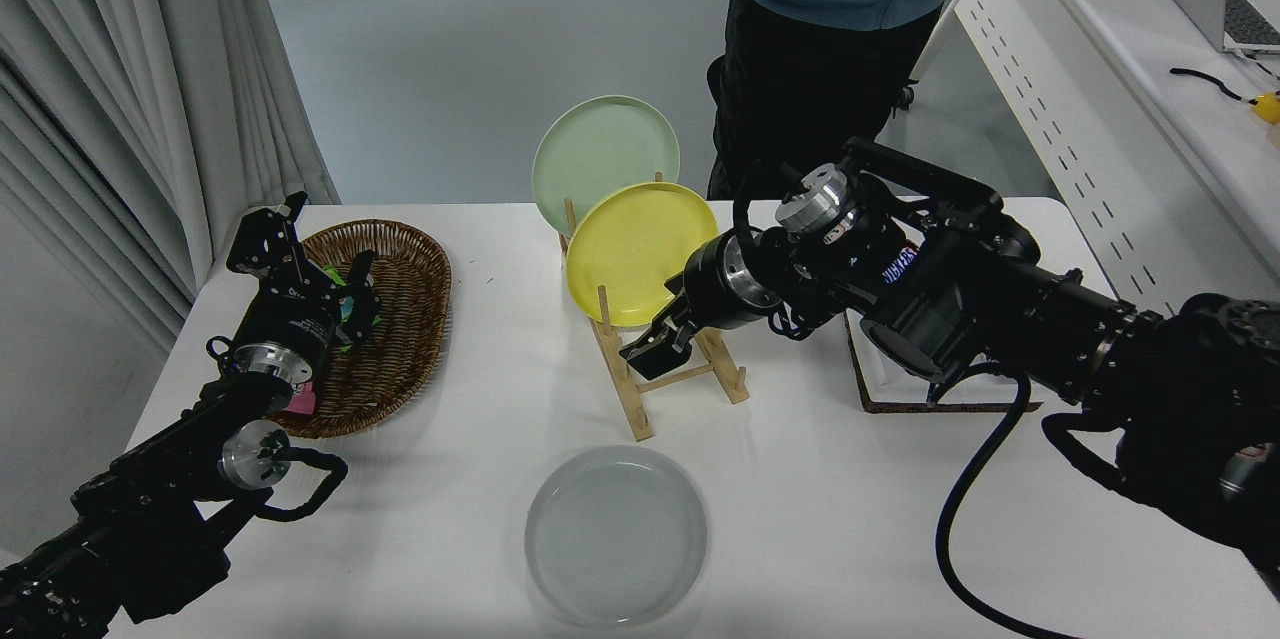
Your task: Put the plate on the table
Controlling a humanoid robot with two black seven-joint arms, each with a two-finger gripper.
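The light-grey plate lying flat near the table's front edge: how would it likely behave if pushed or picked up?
The plate looks rigid, so it should hold its shape. Lying flat on the smooth white table, it would probably slide rather than tip or roll. Its low rim gives little to pinch, so lifting may be awkward.

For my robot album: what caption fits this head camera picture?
Grey plate lies flat on the white table; right gripper empty by the wooden rack.
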